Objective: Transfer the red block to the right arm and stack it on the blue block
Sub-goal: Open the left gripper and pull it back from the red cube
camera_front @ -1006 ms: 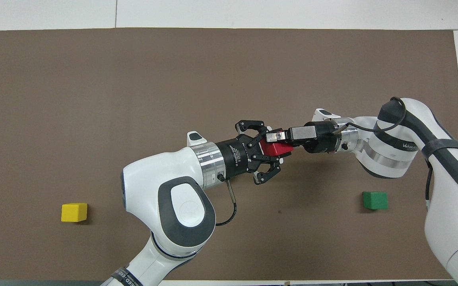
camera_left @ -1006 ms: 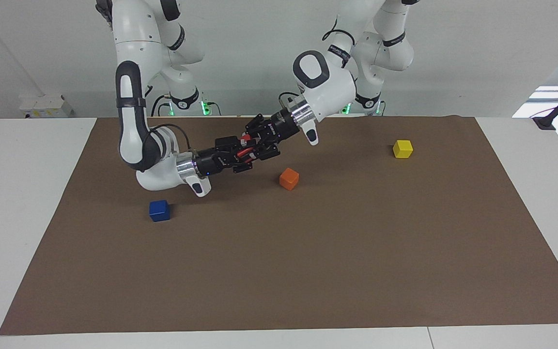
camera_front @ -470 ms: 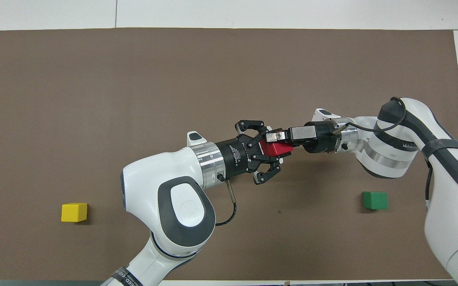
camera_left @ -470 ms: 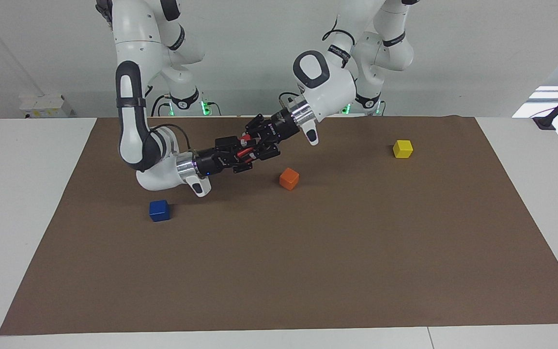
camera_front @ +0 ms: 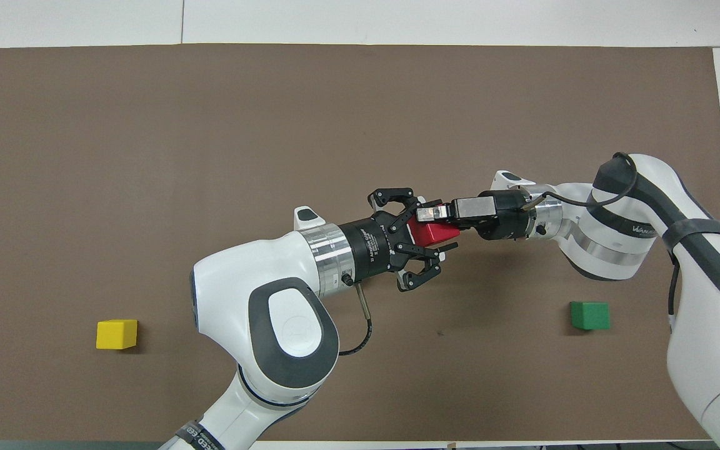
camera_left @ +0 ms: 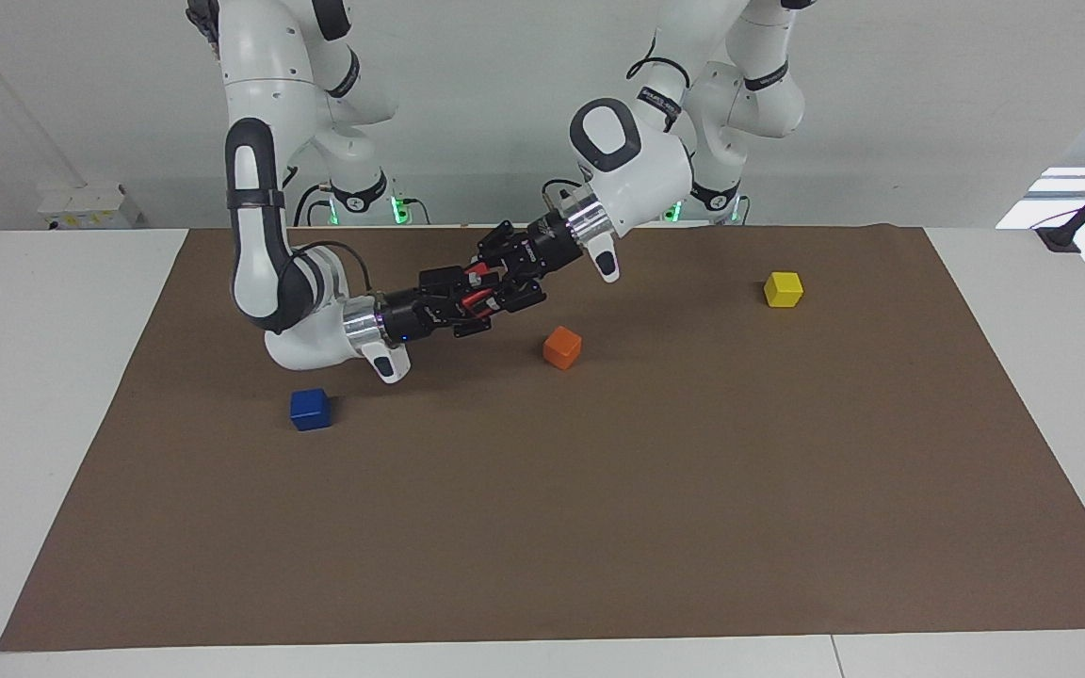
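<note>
Both claws meet on the red block (camera_front: 430, 233) in mid-air — right claw (camera_front: 438, 220) pinching it, left claw's (camera_front: 425, 240) grip unclear — orange block (camera_left: 562, 347) nearby.

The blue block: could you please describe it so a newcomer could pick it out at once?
Start at the brown mat and go to the right arm's end of the table. The blue block sits alone on the mat just below that arm's bent elbow, the only dark-blue cube; the orange block lies mid-mat.

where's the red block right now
The red block is up in the air over mid-mat, between the left gripper and the right gripper, which is shut on it.
</note>
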`<state>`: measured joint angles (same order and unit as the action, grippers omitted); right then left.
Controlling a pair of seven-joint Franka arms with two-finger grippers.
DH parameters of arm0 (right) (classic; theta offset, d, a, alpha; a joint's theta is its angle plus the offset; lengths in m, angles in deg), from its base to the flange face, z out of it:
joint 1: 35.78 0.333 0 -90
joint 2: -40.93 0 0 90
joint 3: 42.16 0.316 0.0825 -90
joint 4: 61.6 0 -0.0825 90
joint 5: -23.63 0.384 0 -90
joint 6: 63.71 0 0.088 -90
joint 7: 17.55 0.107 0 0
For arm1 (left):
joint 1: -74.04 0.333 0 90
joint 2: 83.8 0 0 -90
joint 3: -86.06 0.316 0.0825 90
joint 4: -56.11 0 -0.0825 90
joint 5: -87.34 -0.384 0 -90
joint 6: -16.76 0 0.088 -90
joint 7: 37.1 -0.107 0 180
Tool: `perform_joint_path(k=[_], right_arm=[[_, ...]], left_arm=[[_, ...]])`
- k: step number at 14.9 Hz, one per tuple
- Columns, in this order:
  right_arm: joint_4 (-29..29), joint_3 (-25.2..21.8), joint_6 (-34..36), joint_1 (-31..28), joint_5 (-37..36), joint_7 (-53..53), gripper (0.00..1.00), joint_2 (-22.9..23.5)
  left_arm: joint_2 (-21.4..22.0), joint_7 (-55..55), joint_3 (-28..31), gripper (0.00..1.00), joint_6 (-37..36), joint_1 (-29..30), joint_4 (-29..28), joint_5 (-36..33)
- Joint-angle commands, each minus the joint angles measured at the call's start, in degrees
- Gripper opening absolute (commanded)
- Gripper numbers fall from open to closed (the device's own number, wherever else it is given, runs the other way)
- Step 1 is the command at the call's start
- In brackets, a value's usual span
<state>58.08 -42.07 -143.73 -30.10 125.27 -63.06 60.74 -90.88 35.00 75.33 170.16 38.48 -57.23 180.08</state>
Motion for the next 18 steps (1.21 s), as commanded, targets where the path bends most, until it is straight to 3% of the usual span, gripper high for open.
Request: perform_joint_path(k=[1, 3, 6, 7, 13, 18], right_arm=[[0.46, 0.09, -2.33, 0.56, 1.02, 1.3, 0.53, -0.83], [0.46, 0.09, -2.33, 0.56, 1.01, 1.39, 0.49, -0.83], [0.46, 0.09, -2.42, 0.65, 1.02, 1.39, 0.03, -0.83], [0.46, 0.09, -2.5, 0.56, 1.02, 1.39, 0.0, -0.83], [0.37, 0.09, -2.59, 0.47, 1.02, 1.39, 0.0, -0.83], [-0.07, 0.0, -6.46, 0.3, 0.31, 2.97, 0.0, -2.24]], left_arm=[[0.14, -1.61, 0.01, 1.0, 0.5, -0.22, 0.49, 1.56], [0.14, -1.61, 0.01, 1.0, 0.5, -0.13, 0.49, 1.56], [0.14, -1.53, 0.01, 1.0, 0.24, 0.22, 0.49, 1.48], [0.23, -1.53, 0.1, 1.0, -0.37, 0.66, 0.49, 1.48], [0.58, -2.66, 0.36, 1.0, -8.79, 9.87, 0.23, -0.45], [1.9, -4.07, 0.36, 1.0, -19.87, 19.71, -1.53, -9.76]])
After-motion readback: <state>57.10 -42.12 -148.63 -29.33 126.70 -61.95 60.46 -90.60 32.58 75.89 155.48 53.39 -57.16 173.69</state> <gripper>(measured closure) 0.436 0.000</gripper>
